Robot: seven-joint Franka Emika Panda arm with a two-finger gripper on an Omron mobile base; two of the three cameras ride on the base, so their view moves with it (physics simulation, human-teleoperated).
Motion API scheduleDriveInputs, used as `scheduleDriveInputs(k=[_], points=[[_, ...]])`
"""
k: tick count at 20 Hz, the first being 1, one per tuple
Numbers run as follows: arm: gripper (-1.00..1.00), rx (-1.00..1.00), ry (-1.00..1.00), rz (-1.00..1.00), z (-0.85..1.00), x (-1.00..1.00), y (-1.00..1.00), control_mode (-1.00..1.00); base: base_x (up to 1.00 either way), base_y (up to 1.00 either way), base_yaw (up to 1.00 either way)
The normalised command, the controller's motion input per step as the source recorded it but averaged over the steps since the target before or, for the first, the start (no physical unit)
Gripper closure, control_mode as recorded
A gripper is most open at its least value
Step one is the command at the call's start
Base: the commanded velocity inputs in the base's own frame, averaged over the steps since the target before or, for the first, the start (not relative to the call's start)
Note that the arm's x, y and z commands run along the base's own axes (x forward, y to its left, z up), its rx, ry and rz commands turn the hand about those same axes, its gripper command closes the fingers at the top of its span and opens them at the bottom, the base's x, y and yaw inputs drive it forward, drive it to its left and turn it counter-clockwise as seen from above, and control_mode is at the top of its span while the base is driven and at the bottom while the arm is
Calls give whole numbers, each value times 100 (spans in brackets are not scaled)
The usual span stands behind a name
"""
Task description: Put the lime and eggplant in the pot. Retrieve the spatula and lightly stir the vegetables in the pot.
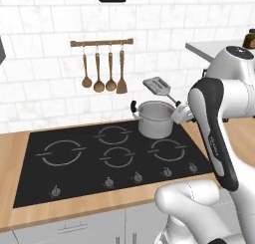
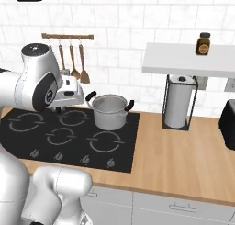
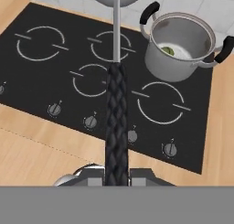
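Gripper (image 3: 116, 181) clamped on spatula (image 1: 158, 86) handle | blade raised, angled up-left above pot (image 1: 155, 118) | hand view: lime (image 3: 168, 50) inside.

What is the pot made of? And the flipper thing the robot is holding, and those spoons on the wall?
The pot looks like shiny steel: silvery and reflective, with black handles, maybe plastic. The spatula has a flat grey slotted blade that looks like metal, and a black woven-looking handle. The hanging spoons look wooden: plain matte brown.
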Motion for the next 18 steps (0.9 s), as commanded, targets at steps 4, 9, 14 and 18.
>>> scheduleDriveInputs(k=[4,9,14,18], points=[[100,5,2,0,-19,52,0,-100,18,0,0],[100,3,1,-3,0,22,-3,-100,0,0,0],[100,4,4,-32,1,82,24,-100,0,0,0],[100,23,26,-29,14,100,19,-100,0,0,0]])
